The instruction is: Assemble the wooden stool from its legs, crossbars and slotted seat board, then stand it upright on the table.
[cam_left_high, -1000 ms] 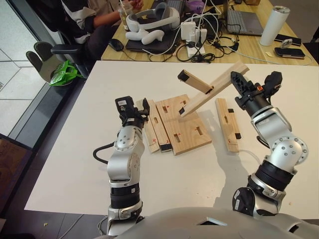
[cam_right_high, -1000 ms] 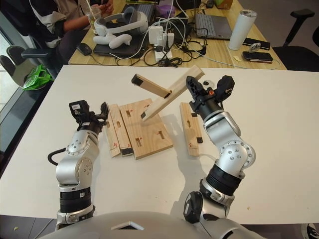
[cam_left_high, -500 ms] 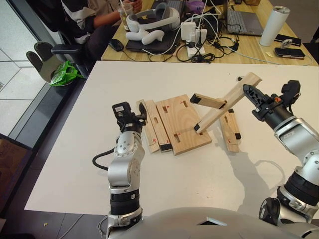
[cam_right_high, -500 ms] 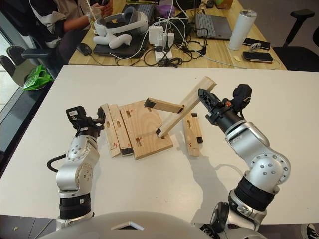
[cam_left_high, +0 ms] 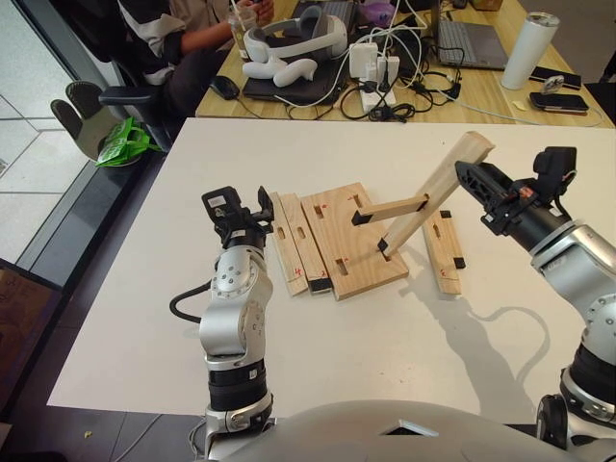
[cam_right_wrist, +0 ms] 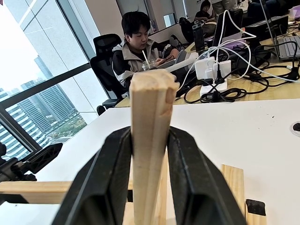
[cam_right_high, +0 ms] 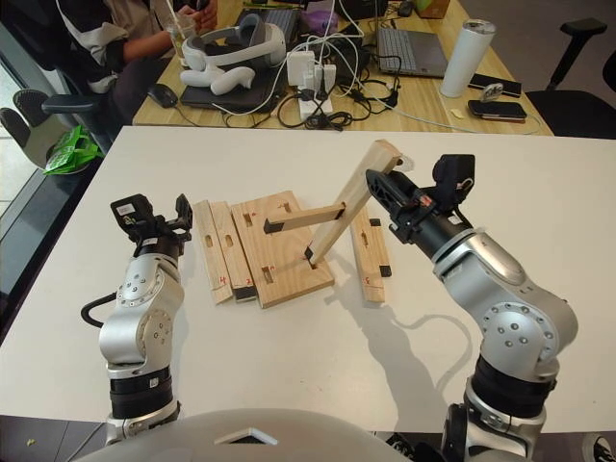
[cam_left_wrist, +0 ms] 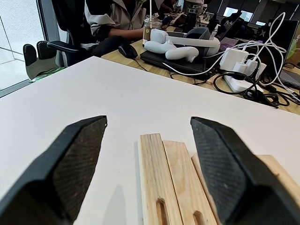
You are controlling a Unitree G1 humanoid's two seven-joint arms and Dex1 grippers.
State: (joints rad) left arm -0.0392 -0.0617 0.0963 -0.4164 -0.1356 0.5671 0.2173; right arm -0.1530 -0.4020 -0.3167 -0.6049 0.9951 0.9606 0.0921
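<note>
My right gripper (cam_left_high: 469, 179) is shut on the upper end of a wooden leg (cam_left_high: 430, 193) that slants down to the slotted seat board (cam_left_high: 358, 257). A crossbar (cam_left_high: 390, 208) juts from the leg's middle toward the left. The leg's black-tipped lower end hovers just over the board's right part. In the right wrist view the fingers (cam_right_wrist: 107, 178) clamp the leg (cam_right_wrist: 149, 136) on both sides. My left gripper (cam_left_high: 246, 206) stands open at the left of two loose slotted bars (cam_left_high: 294, 248), with nothing between its fingers (cam_left_wrist: 77, 161). Another leg (cam_left_high: 442, 251) lies flat on the table right of the board.
The white table (cam_left_high: 154, 308) has free room in front and to the right. Behind its far edge a wooden desk (cam_left_high: 318, 96) carries a headset, cables, a laptop and a white tumbler (cam_left_high: 528, 46). A seated person is at the back left.
My right gripper has tipped the leg steeper and its lower end, slightly further right, now hangs over the seat board. My left gripper has drawn back left, away from the bars.
</note>
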